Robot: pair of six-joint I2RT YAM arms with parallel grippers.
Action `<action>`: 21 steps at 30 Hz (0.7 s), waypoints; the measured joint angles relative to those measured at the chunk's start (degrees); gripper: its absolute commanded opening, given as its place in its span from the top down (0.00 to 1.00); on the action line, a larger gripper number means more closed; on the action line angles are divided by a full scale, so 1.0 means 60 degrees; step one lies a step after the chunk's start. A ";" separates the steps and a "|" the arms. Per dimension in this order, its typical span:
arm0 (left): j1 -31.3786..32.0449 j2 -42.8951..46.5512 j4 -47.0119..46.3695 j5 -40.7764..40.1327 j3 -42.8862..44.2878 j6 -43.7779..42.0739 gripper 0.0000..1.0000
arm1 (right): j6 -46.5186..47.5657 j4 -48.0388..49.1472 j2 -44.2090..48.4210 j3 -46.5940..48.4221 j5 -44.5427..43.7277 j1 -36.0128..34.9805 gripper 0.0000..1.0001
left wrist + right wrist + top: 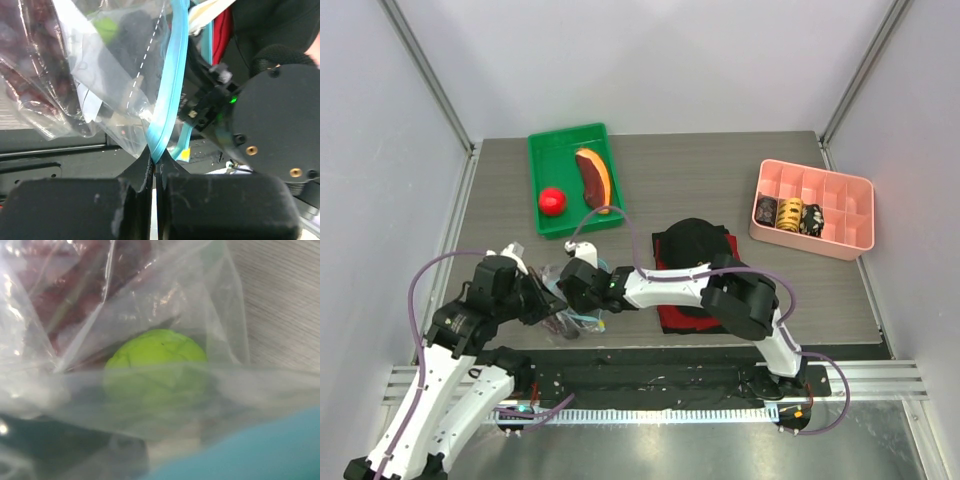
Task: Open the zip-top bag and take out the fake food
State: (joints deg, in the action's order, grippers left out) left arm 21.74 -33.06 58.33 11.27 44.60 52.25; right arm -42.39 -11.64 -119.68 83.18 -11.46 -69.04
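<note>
The clear zip-top bag (566,318) lies crumpled near the table's front edge, between my two grippers. My left gripper (155,159) is shut on its light blue zip strip (172,85); from above the left gripper (547,303) sits at the bag's left side. My right gripper (573,290) pushes into the bag from the right; plastic hides its fingers. Inside the bag are a green piece (157,365) and dark purple grapes (85,285). A red apple (552,201) and a melon slice (593,177) lie in the green tray (546,150).
A pink divided box (840,215) with dark and yellow items stands at the back right. A black cloth over something red (692,245) lies mid-table under the right arm. Metal frame posts rise at both back corners.
</note>
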 measured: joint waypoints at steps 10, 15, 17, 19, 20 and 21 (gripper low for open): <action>0.0000 -0.0430 0.0525 -0.1206 0.0215 -0.0044 1.00 | 0.0725 -0.1956 0.1796 -0.0306 0.0109 0.0025 0.93; 0.0055 -0.1140 0.0127 -0.1344 0.0499 -0.0058 1.00 | 0.1056 -0.2390 0.3963 -0.0678 0.1158 0.0066 0.93; 0.0051 -0.1337 -0.0193 -0.1231 0.0532 -0.0062 1.00 | 0.1104 -0.2554 0.4430 -0.0656 0.1377 0.0157 0.93; 0.0066 -0.1373 -0.0437 -0.1009 0.0532 -0.0062 1.00 | 0.1188 -0.2794 0.4579 -0.0463 0.1497 0.0266 0.93; 0.0062 -0.1392 -0.0539 -0.0940 0.0532 -0.0062 1.00 | 0.1257 -0.2914 0.4546 -0.0280 0.1552 0.0313 0.93; 0.0058 -0.1399 -0.0616 -0.0914 0.0532 -0.0062 1.00 | 0.1330 -0.3020 0.4448 -0.0022 0.1636 0.0397 0.93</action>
State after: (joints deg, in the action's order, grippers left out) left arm 22.09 -41.45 54.63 5.78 47.79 51.88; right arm -34.41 -29.76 -92.99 83.05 -1.65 -66.65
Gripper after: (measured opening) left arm 0.003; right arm 0.635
